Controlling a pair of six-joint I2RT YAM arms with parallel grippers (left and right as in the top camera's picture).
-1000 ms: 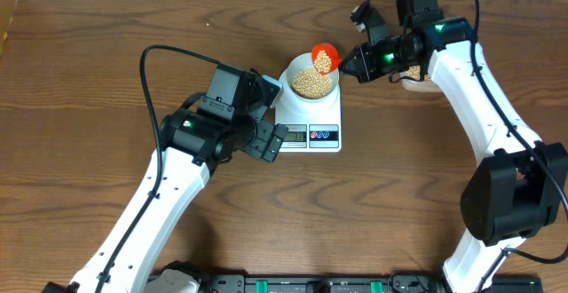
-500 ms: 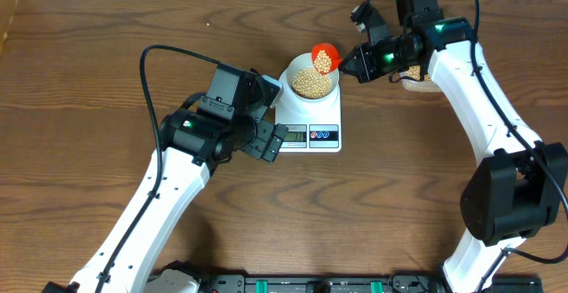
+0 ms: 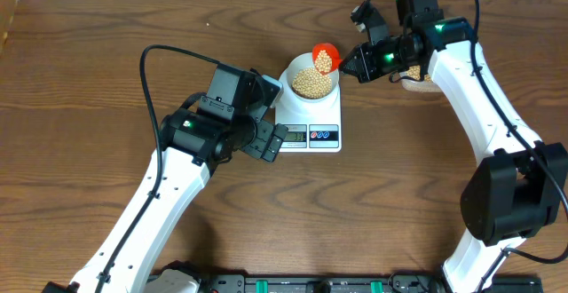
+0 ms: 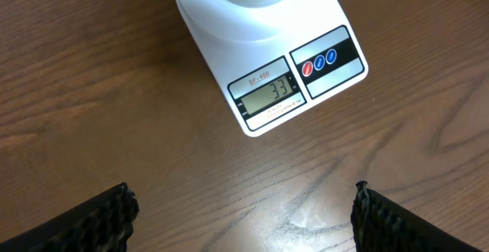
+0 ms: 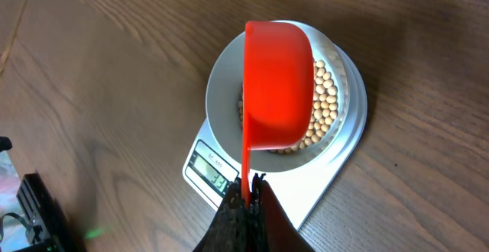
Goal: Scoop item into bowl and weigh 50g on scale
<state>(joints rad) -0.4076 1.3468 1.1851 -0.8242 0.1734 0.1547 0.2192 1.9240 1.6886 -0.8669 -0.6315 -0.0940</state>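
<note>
The white scale [image 3: 321, 115] sits mid-table with the white bowl [image 3: 290, 69] on it, and the bowl holds a layer of tan beans [image 3: 308, 83]. My right gripper [image 3: 348, 65] is shut on the handle of a red scoop [image 3: 325, 58], which hangs tilted over the bowl's far right rim with beans in it. In the right wrist view the scoop [image 5: 279, 84] covers much of the bowl [image 5: 221, 92]. The display [image 4: 271, 93] reads 33. My left gripper [image 4: 244, 221] stands open over bare table just left of the scale [image 4: 229, 38], with nothing between its fingers [image 4: 99, 221].
Some tan beans [image 3: 415, 83] show behind my right arm at the back right, their container mostly hidden. A black cable [image 3: 177, 53] loops over the table left of the scale. Bare wood lies in front of the scale.
</note>
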